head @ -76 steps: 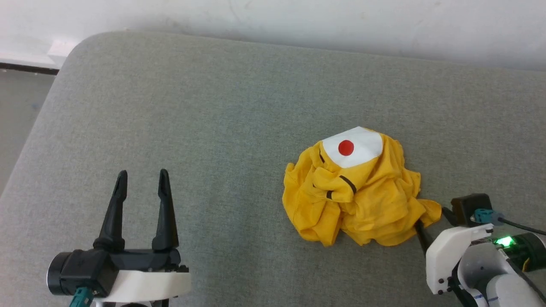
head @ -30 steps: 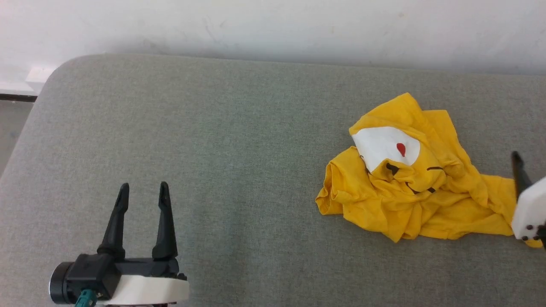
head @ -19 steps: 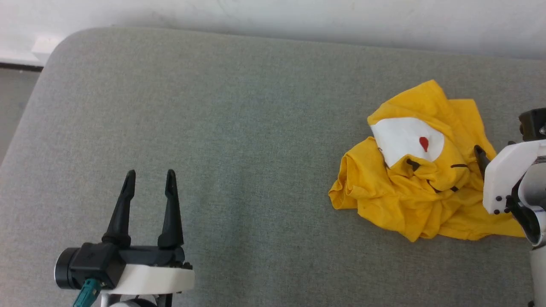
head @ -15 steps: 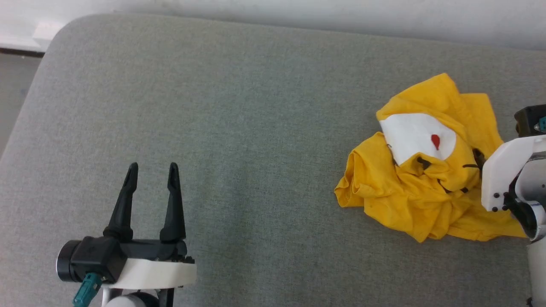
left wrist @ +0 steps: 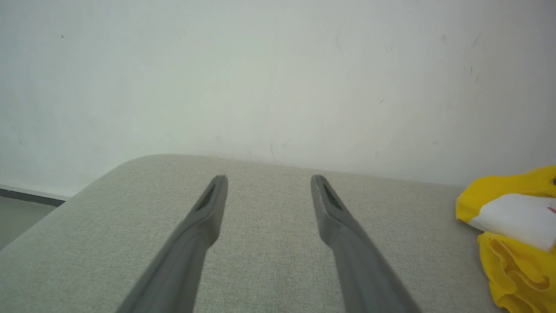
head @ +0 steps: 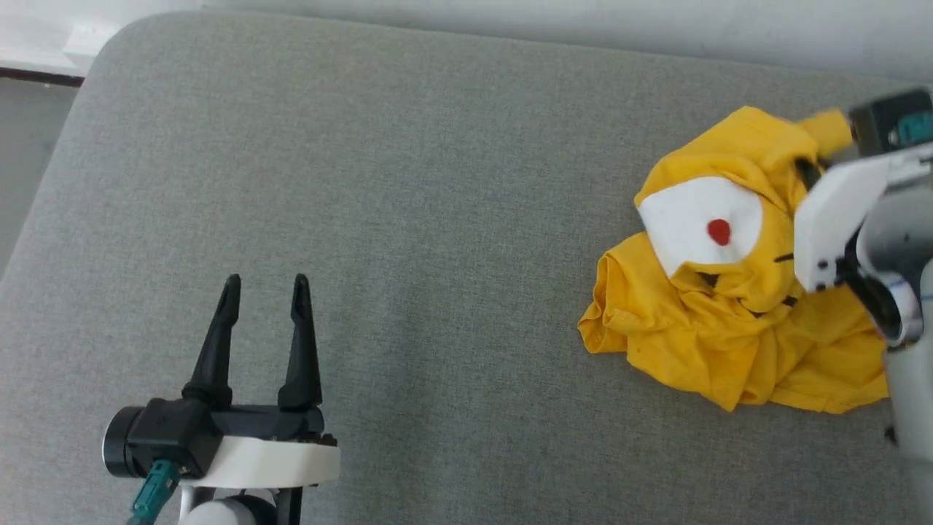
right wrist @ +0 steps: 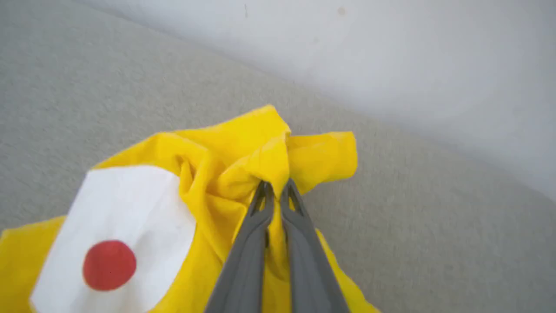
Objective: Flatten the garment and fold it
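Note:
The garment (head: 729, 321) is a bright yellow T-shirt, crumpled in a heap at the right of the grey cushion, its white patch with a red spot (head: 719, 231) facing up. My right gripper (right wrist: 275, 188) is shut on a fold of the garment (right wrist: 260, 156) near the heap's far top edge; in the head view a dark fingertip shows just past its white housing (head: 838, 211). My left gripper (head: 264, 290) stands open over bare cushion at the lower left, far from the shirt. The left wrist view catches the garment (left wrist: 512, 226) at its right edge.
The grey fabric cushion (head: 401, 219) spans the head view, with a rounded far-left corner (head: 116, 44). A white wall (head: 583, 29) runs along its far edge. Floor (head: 29, 146) shows beyond the left edge.
My right gripper, shut on the garment, has moved toward the far edge, pulling a fold with it. The patch has opened out, so the red spot looks rounder. The head camera shifted slightly. The left gripper stayed open.

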You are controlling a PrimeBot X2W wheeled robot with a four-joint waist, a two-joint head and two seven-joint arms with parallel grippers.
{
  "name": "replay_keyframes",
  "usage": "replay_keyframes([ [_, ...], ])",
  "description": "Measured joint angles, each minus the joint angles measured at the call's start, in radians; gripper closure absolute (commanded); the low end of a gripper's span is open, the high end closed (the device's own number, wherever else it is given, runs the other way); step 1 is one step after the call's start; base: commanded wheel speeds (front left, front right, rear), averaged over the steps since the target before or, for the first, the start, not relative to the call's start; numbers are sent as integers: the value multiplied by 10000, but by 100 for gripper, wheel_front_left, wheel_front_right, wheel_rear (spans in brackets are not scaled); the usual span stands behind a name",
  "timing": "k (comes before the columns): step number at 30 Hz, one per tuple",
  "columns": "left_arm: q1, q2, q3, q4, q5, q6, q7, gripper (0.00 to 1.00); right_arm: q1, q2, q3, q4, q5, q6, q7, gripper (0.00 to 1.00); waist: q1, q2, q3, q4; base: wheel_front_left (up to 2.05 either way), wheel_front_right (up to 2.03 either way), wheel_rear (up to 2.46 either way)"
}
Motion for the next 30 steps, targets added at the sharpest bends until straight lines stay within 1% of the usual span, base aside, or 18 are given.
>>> replay_keyframes([
  [4, -76, -6, -157, 31, -169, 2, 0, 0, -1345, -466, 1055, -709, 230, 0, 347, 100, -1, 0, -76, 94, 0, 0, 0],
  [6, -186, -6, -286, 67, -255, 4, 2, 0, -2194, -658, 1607, -769, 267, 0, 570, 100, -1, 0, -52, 202, 0, 0, 0],
  [8, -274, -10, -412, 140, -336, 19, 0, 0, -3034, -677, 2048, -606, 276, 0, 686, 100, -1, 0, 10, 343, 0, 0, 0],
  [12, -428, -12, -704, 299, -479, 35, 0, 0, -4415, -332, 2579, 462, 61, 0, 581, 100, 0, 0, 239, 706, 0, 0, 0],
  [16, -773, -15, -1026, 428, -619, 88, 0, 0, -5152, 224, 2805, 1969, -357, 0, -236, 100, 1, 0, 534, 1113, 0, 0, 0],
  [17, -868, -15, -1068, 477, -637, 86, 0, 0, -5231, 368, 2836, 2351, -387, 0, -493, 72, 0, 0, 611, 1218, 0, 0, 0],
  [18, -951, -15, -1093, 522, -673, 86, 0, 0, -5273, 514, 2842, 2675, -443, 0, -759, 53, 0, 0, 687, 1314, 0, 0, 0],
  [19, -1026, -15, -1104, 554, -713, 86, 0, 0, -5317, 650, 2869, 2999, -462, 0, -1028, 11, 1, 0, 765, 1406, 0, 0, 0],
  [20, -1080, -15, -1127, 587, -721, 86, 0, 0, -5350, 784, 2867, 3313, -462, 0, -1256, 0, 1, 0, 838, 1486, 0, 0, 0],
  [22, -1151, -15, -1152, 669, -754, 88, 0, 0, -5360, 953, 2972, 3896, -458, 0, -1551, 0, 1, 0, 969, 1618, 0, 0, 0],
  [25, -1168, -15, -1127, 790, -773, 88, 0, 0, -5366, 1035, 3147, 4435, -295, 0, -1967, 0, 2, 0, 1067, 1706, 0, 0, 0],
  [27, -1166, -15, -1062, 821, -750, 84, 0, 0, -5384, 1012, 3181, 4546, -150, 0, -2245, 0, 0, 0, 1044, 1674, 0, 0, 0],
  [30, -1158, -15, -943, 821, -673, 77, 0, 0, -5399, 878, 2901, 4483, 113, 2, -2552, 0, 0, 0, 951, 1555, 0, 0, 0],
])
